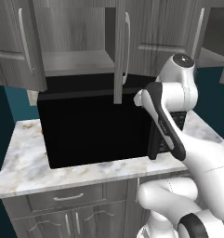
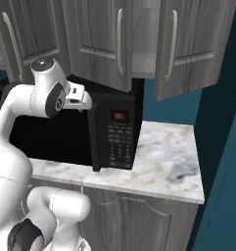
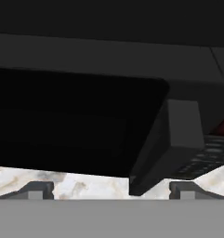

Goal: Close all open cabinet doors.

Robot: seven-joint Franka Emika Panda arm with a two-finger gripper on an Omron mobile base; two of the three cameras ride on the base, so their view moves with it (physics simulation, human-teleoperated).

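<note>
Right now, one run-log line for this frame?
phase: door closing not begun | cabinet doors: several ajar above microwave | pincer: open, empty, facing microwave over marble counter

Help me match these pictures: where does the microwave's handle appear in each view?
Left base view: the handle stands right of centre, partly behind the arm.
Right base view: it runs down the centre-left, just left of the keypad.
Hand view: it slants through the lower centre.
Shared landmark: the marble counter under the microwave.
</note>
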